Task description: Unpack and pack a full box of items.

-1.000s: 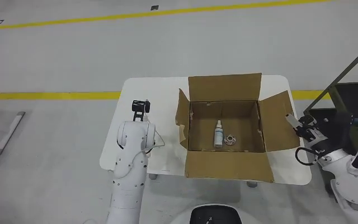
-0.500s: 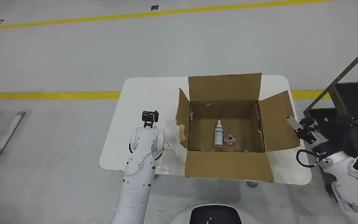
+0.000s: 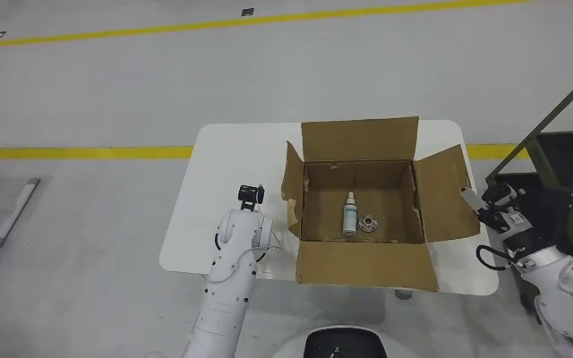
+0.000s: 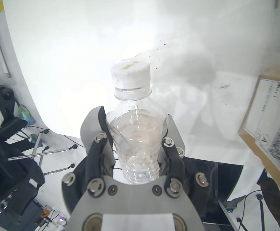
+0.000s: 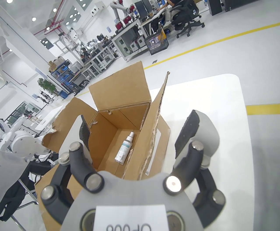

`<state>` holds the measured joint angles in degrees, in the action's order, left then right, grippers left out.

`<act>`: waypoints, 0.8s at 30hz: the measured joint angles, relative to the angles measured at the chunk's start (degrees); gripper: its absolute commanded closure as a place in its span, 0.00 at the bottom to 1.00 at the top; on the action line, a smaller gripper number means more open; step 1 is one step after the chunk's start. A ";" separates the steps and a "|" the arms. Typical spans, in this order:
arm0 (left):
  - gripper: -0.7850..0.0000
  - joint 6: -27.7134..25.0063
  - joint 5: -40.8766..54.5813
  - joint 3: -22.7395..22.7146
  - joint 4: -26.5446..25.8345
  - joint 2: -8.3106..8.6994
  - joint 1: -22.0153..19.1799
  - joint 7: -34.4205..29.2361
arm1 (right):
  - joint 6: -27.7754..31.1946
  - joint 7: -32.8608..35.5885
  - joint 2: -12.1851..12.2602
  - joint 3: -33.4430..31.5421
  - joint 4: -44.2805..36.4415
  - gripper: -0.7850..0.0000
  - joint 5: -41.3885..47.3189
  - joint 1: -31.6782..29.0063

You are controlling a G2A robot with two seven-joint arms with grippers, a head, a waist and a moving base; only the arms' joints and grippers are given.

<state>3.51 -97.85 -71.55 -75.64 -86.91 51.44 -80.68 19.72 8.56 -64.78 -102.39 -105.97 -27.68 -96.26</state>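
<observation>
The left gripper point(image 4: 134, 122) is drifting closer to the box point(image 3: 358, 139), its fingers pinching the clear bottle point(image 4: 135, 142) above the table point(image 3: 224, 152). Setting the bottle down steady before letting go probably matters most. The right gripper point(image 5: 137, 124) is hanging spread and empty.

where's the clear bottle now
In the left wrist view the clear bottle sits in the left tool, over the table left of the cardboard box.

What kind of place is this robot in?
Probably a robotics lab or big workshop hall: yellow floor lines, other robot arms on benches, and computer monitors on desks.
</observation>
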 measured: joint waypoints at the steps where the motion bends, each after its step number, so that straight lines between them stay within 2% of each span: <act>1: 1.00 0.14 -0.04 -0.06 1.17 -0.03 -0.33 0.21 | 0.02 -0.11 -0.03 0.01 -0.04 0.00 -0.05 -0.28; 9: 0.98 2.54 0.17 -0.03 9.77 -0.51 -4.36 2.59 | 0.60 -0.67 -0.21 -0.13 -0.81 0.00 0.13 -1.60; 10: 0.70 2.66 0.33 0.15 10.83 -0.63 -4.98 2.70 | 0.63 -0.61 -0.22 -0.18 -0.87 0.00 0.14 -1.67; 11: 0.07 2.76 0.54 0.24 11.53 -0.71 -5.40 2.68 | 0.70 -0.58 -0.23 -0.24 -0.90 0.00 0.13 -1.71; 12: 0.00 2.82 0.80 0.32 12.16 -0.79 -5.81 2.57 | 0.78 -0.54 -0.23 -0.31 -0.94 0.00 0.13 -1.74; 17: 0.00 2.53 1.02 1.40 14.11 -1.22 -7.42 2.49 | 0.93 -0.23 -0.25 -0.81 -1.37 0.00 0.32 -1.76; 24: 0.00 2.39 1.26 1.32 12.49 -1.36 -7.40 1.34 | 1.89 0.34 -0.25 -1.46 -4.09 0.00 1.54 -0.94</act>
<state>5.90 -96.59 -70.23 -63.16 -88.27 44.04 -79.34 21.61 8.89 -65.03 -103.84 -110.06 -26.13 -97.19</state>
